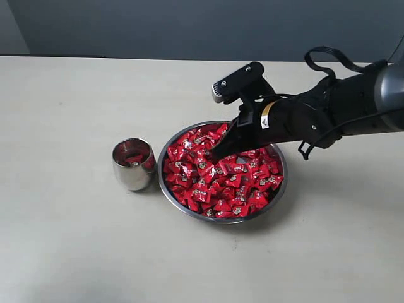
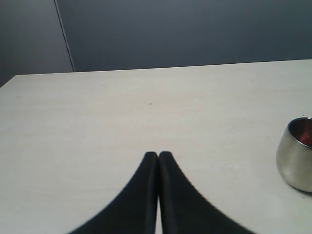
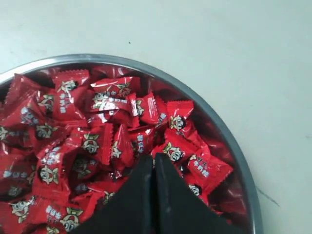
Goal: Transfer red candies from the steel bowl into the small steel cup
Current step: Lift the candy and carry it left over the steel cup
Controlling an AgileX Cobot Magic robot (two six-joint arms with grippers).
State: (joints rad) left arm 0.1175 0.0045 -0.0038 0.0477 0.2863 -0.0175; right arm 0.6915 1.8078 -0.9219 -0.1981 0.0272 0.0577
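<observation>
The right gripper (image 1: 219,150), fingers pressed together, is above the shiny red wrapped candies (image 1: 230,183) in the wide shallow steel bowl (image 1: 222,221); any catch is hidden. The small rounded steel cup (image 1: 133,165) stands at its nine o'clock.

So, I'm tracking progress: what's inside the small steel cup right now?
Inside the small steel cup a red candy shows, at least one piece. The polished inner wall mirrors red and the near wall covers part of the bottom, so an exact count isn't possible.
</observation>
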